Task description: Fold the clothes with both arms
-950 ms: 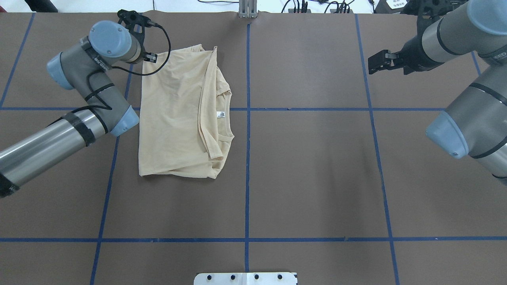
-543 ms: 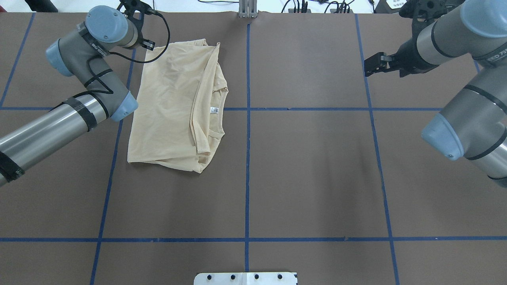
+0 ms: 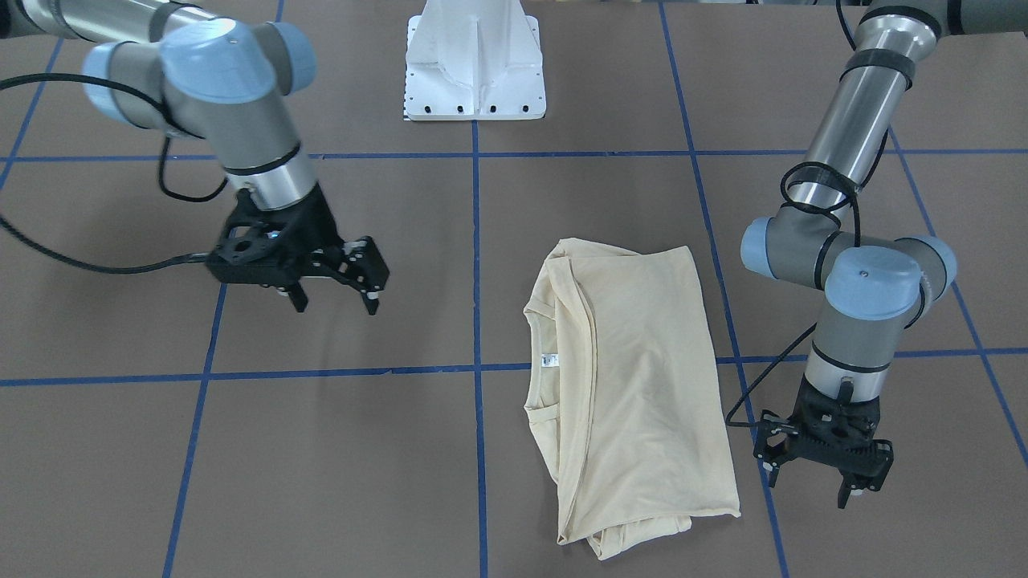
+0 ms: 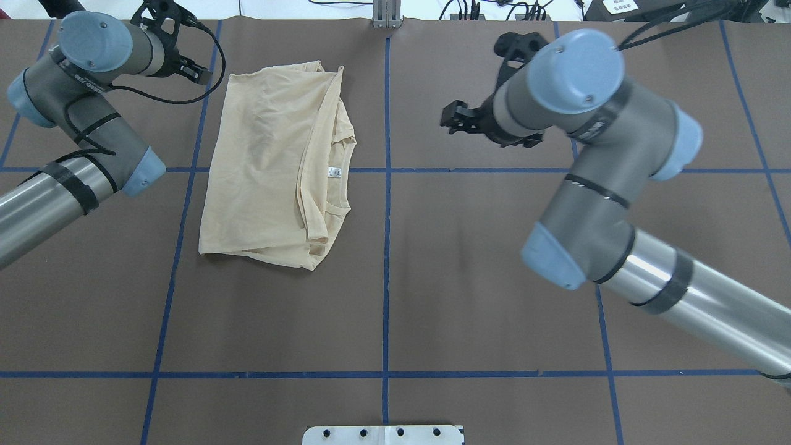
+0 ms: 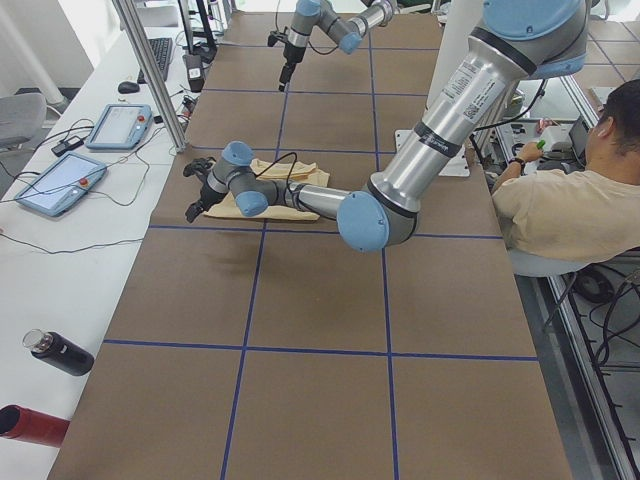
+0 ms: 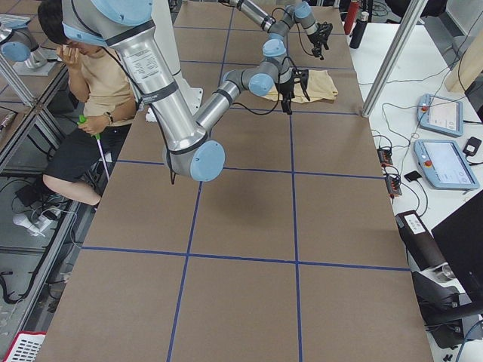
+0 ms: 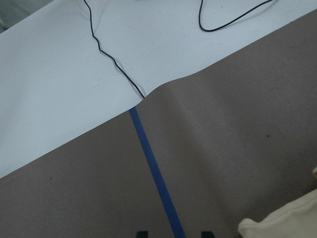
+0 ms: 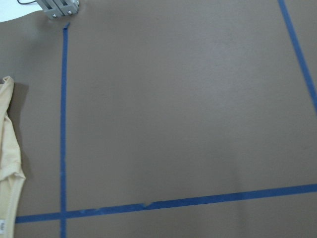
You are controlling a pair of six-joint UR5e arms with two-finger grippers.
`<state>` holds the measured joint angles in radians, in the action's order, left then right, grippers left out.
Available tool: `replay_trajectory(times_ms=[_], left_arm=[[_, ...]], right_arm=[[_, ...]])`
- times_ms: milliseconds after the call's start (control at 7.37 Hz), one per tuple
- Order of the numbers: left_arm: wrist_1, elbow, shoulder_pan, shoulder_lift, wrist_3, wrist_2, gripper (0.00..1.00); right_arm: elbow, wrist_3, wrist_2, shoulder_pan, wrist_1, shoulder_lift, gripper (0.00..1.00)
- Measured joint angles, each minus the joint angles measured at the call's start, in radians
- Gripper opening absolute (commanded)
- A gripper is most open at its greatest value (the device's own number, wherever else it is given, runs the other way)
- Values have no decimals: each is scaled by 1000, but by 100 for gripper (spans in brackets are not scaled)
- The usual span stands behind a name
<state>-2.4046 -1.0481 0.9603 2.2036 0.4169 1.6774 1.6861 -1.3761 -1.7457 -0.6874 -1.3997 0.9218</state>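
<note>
T-shirt, cream, lies folded on the tabletop. Front view best shows left claw and right claw spread, empty. Its neck label is unreadable.

bright, even overhead light | soft faint shadows on bench | specular glare on tube of left arm | wrist views slightly soft | side views wide-angle skewed

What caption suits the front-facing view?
Folded cream T-shirt lies between open left pincer and open right pincer, untouched.
</note>
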Motion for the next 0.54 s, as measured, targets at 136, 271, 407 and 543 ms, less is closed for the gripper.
replay_trajectory(times_ms=[136,271,407,543], left_arm=[[-2,-25,1,-18,0,4,100],[-3,-47,2,-35,2,6,100],[-3,-73,3,-55,4,6,100],[-4,-97,3,-75,5,7,100]], right_arm=[[-98,-102,67,62,-1,-96,96],[-195,-179,122,116,0,-183,85],[-281,-226,174,163,1,-253,67],[-355,-249,217,202,3,-306,54]])
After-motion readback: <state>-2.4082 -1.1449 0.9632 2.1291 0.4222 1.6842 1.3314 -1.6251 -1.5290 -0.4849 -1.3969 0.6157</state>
